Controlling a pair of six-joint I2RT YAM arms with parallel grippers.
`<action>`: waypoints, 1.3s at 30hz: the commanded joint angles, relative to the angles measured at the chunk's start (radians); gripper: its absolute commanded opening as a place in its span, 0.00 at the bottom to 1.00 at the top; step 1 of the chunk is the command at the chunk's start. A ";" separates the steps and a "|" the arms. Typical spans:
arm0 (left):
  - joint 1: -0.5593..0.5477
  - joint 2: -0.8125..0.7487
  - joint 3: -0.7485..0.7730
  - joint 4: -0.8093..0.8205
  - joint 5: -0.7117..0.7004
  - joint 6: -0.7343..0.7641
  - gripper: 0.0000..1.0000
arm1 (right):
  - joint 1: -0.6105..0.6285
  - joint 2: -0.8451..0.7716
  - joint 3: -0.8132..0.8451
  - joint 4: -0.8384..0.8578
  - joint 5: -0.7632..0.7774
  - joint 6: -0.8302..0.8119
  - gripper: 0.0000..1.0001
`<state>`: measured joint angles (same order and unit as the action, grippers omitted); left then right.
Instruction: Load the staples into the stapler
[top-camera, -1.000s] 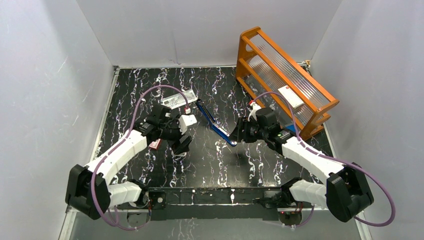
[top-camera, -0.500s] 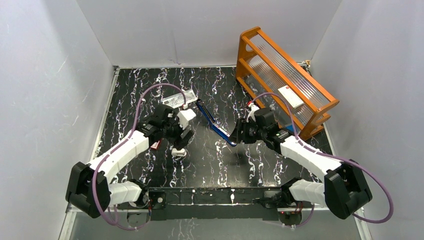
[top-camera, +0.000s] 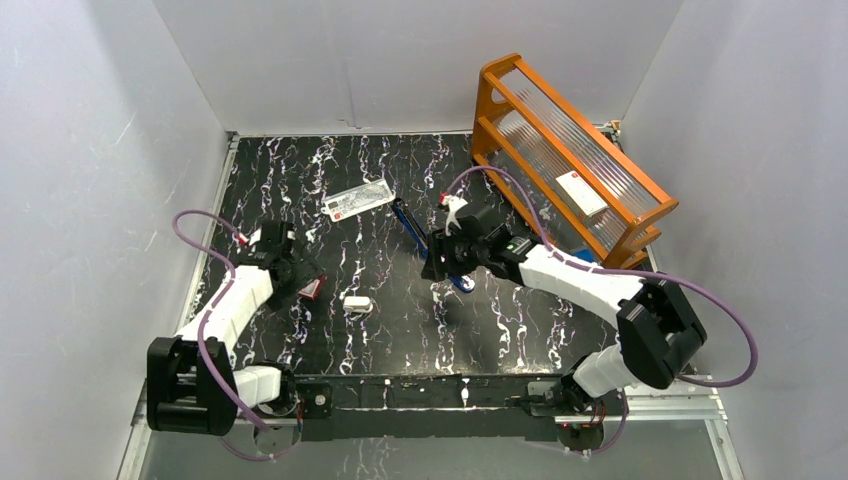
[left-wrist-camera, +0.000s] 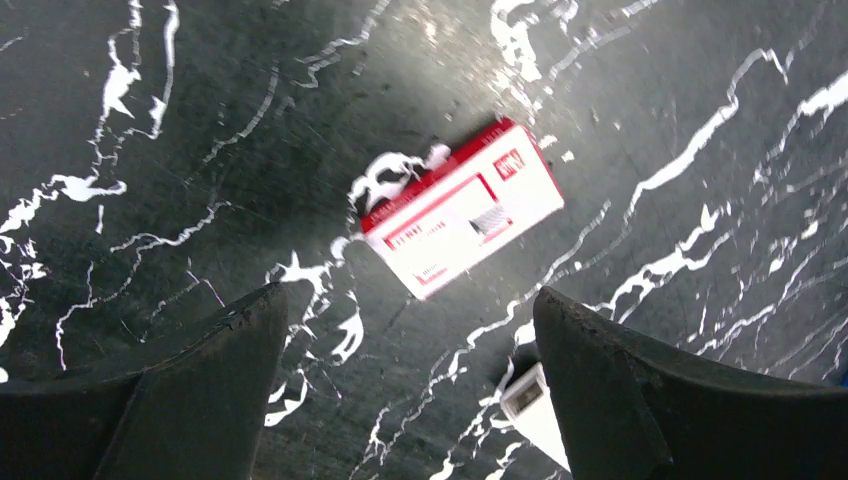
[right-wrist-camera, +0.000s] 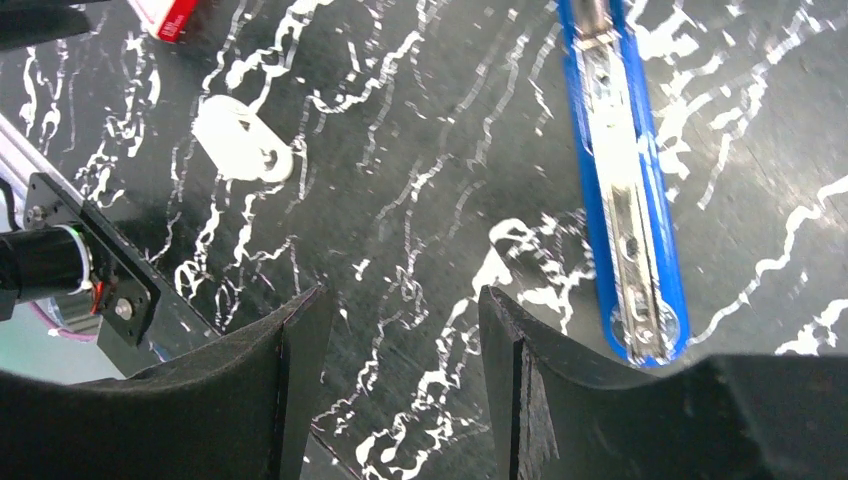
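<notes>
Fingers of the left gripper (left-wrist-camera: 407, 310) stand wide apart with nothing between them. They hang over the red-and-white box (left-wrist-camera: 460, 210) at the centre of the wrist view, and the white gadget (left-wrist-camera: 528, 392) peeks in at the lower right. The right gripper (right-wrist-camera: 400, 310) is likewise parted and empty, with bare table showing in the gap. The stapler (right-wrist-camera: 625, 190) lies just right of it, blue shell down and silver rail up. In the overhead view a flat printed pack lies near the upper middle of the table (top-camera: 270, 170), well apart from both grippers and just left of the stapler's far end.

We judge the main risk to be a crooked pick, since the left jaws are over the box of staples but not square to it. The staples sit in their small box, so a grasp could slip or crush the box. The right fingers are near enough to the stapler to knock it askew.

We count two grippers, one stapler, one flat printed pack, one box of staples, one gadget and one orange rack (top-camera: 560, 130).
</notes>
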<state>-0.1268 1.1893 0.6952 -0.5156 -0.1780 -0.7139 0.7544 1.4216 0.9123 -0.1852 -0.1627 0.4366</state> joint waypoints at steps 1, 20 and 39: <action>0.066 0.005 -0.013 0.126 0.046 -0.003 0.89 | 0.037 0.029 0.084 -0.009 0.054 -0.035 0.64; 0.061 0.339 0.215 0.043 0.138 0.558 0.77 | 0.045 0.008 0.006 0.024 0.037 0.023 0.64; -0.129 0.471 0.293 -0.109 0.038 0.640 0.40 | 0.045 -0.010 -0.015 0.011 0.067 0.033 0.64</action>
<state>-0.2180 1.6604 0.9821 -0.5491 -0.1032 -0.1001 0.7959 1.4498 0.8993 -0.1848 -0.1173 0.4648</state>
